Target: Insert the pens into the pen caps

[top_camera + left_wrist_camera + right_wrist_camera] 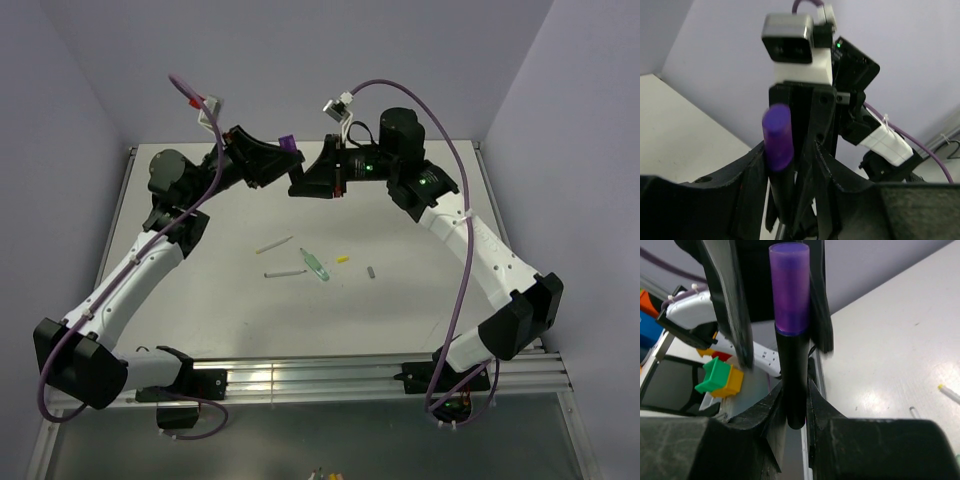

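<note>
Black pen [794,375] hangs in the air over the far half of the wide pale surface [400,300], between the two hands. The left arm [140,270] and the right arm [480,250] rise from the near edge and bend inward until their wrists almost meet.

The right hand [302,183] is closed on the pen's black barrel, pinching it low down from both sides, so the pen stands roughly upright in the right wrist view. The left hand [280,160] comes in from the opposite side with its jaws parted. Its fingers [725,295] flank the pen's upper end, one with clear space beside it, the other just beside the pen.

A purple cap [789,290] sits over the pen's top end and sticks up above both hands in the top view.

Three more pens lie near the middle of the surface, nearer the arm bases than the hands are:
- a pale yellow-white pen [274,244], slanted
- a grey-white pen [285,272] just nearer, almost level
- a translucent green pen [316,265] to their right

A yellow cap [343,259] lies just right of the green pen. A grey cap [371,271] lies further right, apart from it.
</note>
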You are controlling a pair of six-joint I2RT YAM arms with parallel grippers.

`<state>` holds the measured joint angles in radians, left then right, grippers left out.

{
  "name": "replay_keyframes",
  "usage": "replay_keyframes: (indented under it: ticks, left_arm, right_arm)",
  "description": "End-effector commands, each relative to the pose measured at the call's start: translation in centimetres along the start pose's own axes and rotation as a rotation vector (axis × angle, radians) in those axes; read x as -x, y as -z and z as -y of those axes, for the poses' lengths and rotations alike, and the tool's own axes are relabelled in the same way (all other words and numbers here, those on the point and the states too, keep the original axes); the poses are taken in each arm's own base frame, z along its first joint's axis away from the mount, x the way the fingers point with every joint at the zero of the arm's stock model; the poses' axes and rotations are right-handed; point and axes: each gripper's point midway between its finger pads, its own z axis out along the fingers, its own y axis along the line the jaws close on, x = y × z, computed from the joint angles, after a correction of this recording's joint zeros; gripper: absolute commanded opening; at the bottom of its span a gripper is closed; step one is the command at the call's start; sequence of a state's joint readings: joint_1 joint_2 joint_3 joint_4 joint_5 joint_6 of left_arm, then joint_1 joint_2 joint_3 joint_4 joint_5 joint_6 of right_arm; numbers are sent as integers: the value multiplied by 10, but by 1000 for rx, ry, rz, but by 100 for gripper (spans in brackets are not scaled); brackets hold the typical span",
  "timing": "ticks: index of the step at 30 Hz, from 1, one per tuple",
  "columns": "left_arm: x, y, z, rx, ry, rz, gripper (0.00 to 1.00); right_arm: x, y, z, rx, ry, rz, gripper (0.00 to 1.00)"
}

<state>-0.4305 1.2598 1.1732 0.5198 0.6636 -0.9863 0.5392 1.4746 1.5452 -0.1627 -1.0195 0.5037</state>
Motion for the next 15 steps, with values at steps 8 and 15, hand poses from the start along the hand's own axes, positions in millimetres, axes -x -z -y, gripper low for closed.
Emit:
replay_keyframes:
  ticks: [8,15]
  left_arm:
    - [1,-4,27,-90,-27,-71,40]
    - [5,-4,20,-65,-17,-52,33]
  right_arm:
    - [33,4,-6,-18,74,128,0]
    - [23,5,-7,-3,47,107,0]
